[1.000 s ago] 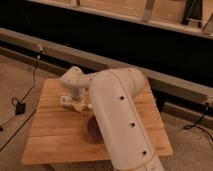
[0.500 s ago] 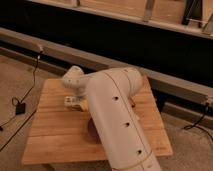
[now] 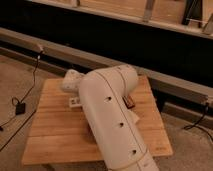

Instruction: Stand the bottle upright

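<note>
Wooden table [image 3: 50, 125] | tool [image 3: 75, 103] clenched, just above planks | bottle hidden behind arm [image 3: 115, 125]

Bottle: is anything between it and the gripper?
Nothing visible. The gripper, shut, sits over the table's far-left part, just above the planks. The arm hides the table's middle.
</note>
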